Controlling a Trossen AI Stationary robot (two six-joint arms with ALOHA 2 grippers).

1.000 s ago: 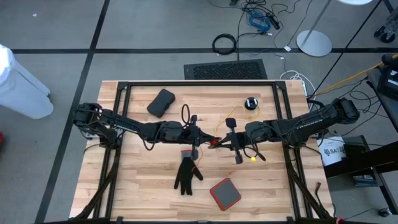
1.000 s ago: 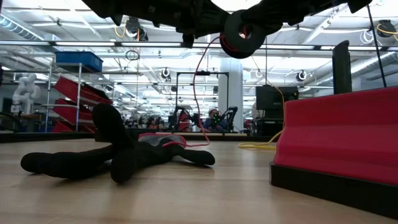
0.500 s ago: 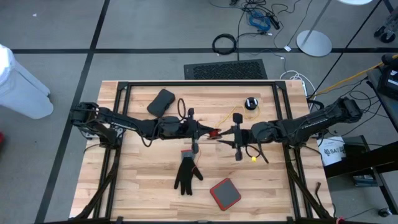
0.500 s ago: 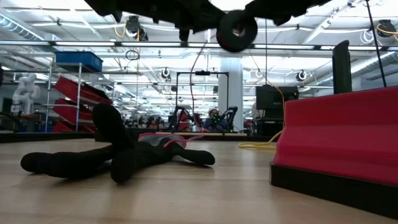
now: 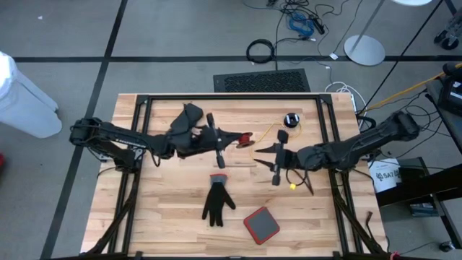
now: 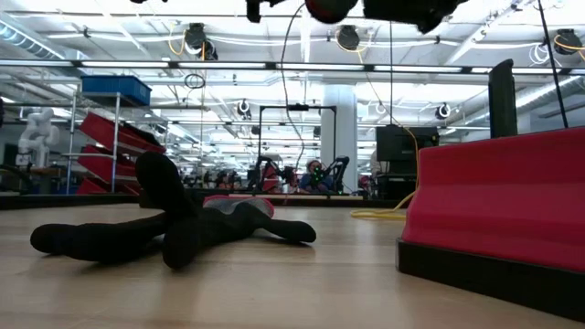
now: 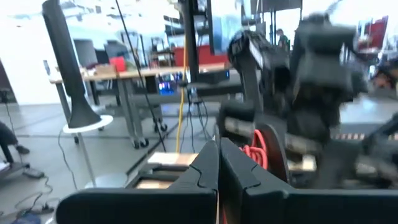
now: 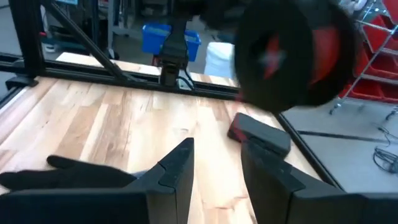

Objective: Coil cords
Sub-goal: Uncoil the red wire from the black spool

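High view: the left pincer (image 5: 229, 136) sits over the back half of the desk (image 5: 173, 209), fingers pressed together, a red-and-black spool (image 5: 246, 139) right at its tip. The right pincer (image 5: 274, 155) hangs nearby, fingers parted, holding nothing. The yellow cord (image 5: 273, 133) lies towards the back right, running to its black puck (image 5: 291, 120). A black glove (image 5: 216, 201) lies nearer the front.

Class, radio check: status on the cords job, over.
Left claw shut, raised, red puck at its tip. Right claw open, apart. Glove nearby.
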